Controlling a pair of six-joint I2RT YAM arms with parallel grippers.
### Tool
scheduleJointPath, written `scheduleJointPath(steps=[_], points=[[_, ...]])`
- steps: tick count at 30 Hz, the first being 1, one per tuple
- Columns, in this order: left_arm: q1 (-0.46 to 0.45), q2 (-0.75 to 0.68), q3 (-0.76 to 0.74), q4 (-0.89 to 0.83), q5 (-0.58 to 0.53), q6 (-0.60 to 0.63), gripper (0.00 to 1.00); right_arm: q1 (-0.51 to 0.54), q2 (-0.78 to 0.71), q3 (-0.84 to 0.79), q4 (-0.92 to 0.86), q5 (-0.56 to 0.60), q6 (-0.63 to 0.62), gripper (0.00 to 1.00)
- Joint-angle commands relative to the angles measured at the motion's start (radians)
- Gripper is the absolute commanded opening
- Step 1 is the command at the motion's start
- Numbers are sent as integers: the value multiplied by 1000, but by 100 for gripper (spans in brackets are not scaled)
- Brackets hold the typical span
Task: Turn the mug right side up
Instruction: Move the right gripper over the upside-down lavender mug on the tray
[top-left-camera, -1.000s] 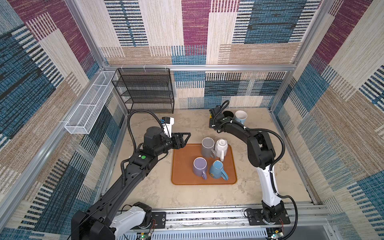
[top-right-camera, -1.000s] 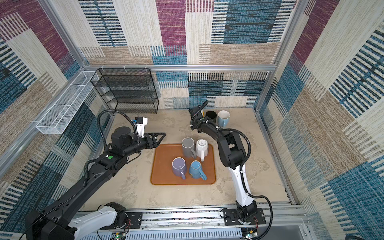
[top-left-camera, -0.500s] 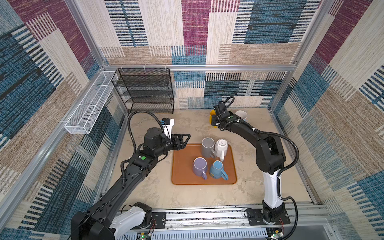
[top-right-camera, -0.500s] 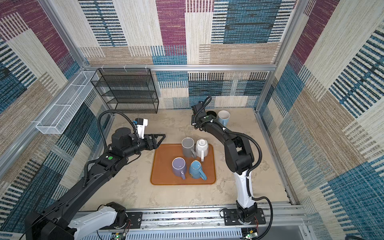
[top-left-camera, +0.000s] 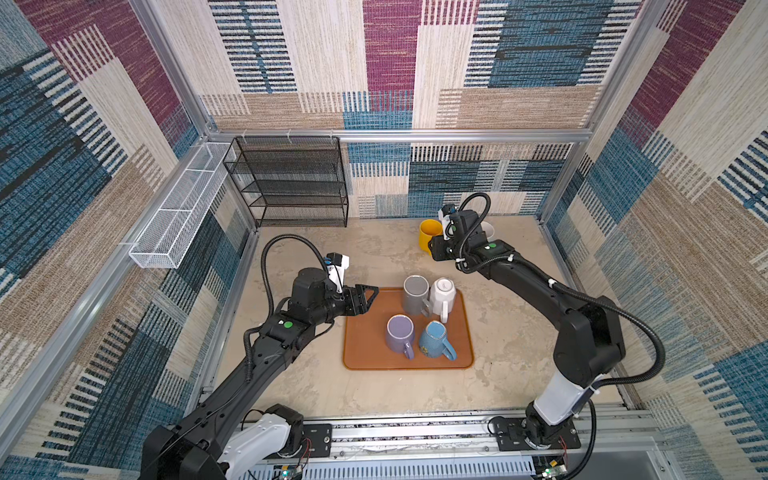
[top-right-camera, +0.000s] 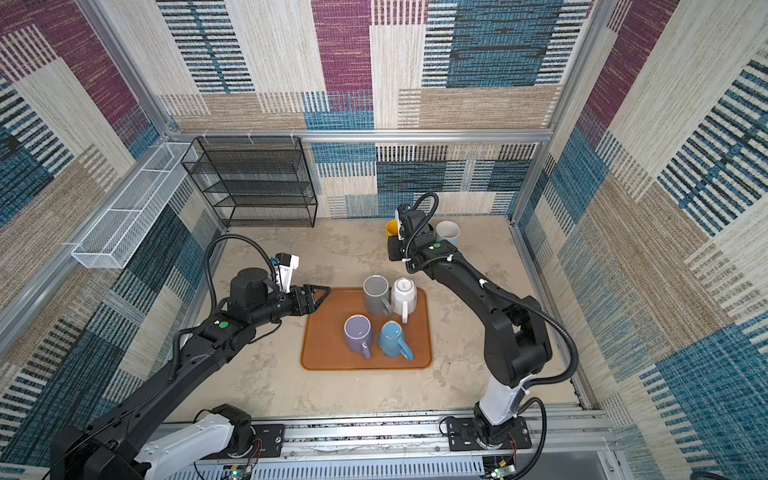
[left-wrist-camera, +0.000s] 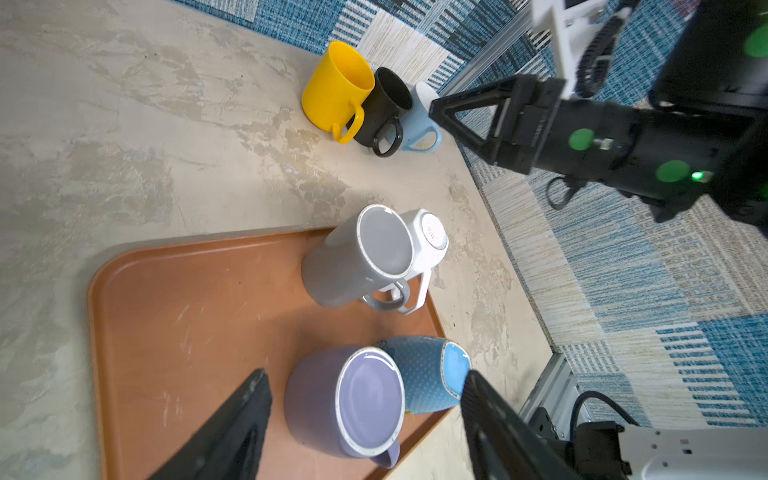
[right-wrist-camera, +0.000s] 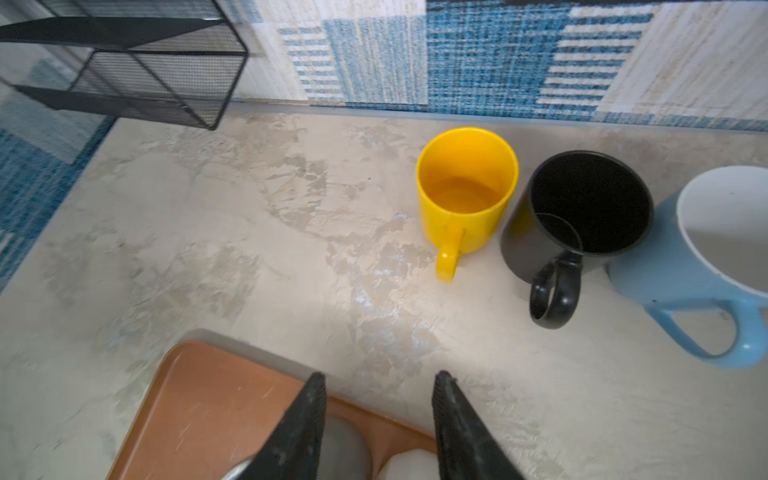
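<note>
Four mugs stand bottom up on the orange tray (top-left-camera: 365, 345): grey (top-left-camera: 414, 295), white (top-left-camera: 444, 295), purple (top-left-camera: 400, 332) and blue (top-left-camera: 432, 340), the blue one looking tilted. My left gripper (top-left-camera: 370, 297) hovers open over the tray's back left edge. In its wrist view the purple mug (left-wrist-camera: 332, 399) shows between the fingers but lies farther off, untouched. My right gripper (top-left-camera: 434, 249) hangs open and empty between the tray and an upright yellow mug (right-wrist-camera: 465, 187). The grey and white mugs lie below its fingers (right-wrist-camera: 307, 415).
Upright at the back wall beside the yellow mug stand a black mug (right-wrist-camera: 582, 208) and a light blue mug (right-wrist-camera: 706, 249). A black wire shelf (top-left-camera: 291, 183) fills the back left corner. A white wire basket (top-left-camera: 174, 216) hangs on the left wall.
My right gripper has drawn back from the mugs at the back wall toward the tray, leaving the yellow mug standing upright. The left arm has moved lower.
</note>
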Motion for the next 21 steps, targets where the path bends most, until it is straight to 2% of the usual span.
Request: scheduleJointPath(steps=[1,4,6,15,21], points=[[0,-18,-23,-32,-5,26,73,0,-71,-59,43,-209,-52,45],[-1,-25,-40,-44,-18,19,73,8,-132,-133,63,-337,-41,46],[-1,-25,-43,-55,-30,18,73,31,-164,-182,80,-373,-18,47],[-2,-6,4,-127,-115,42,73,203,-298,-357,85,-377,31,44],[-1,-5,28,-151,-129,52,73,314,-381,-433,44,-357,67,43]])
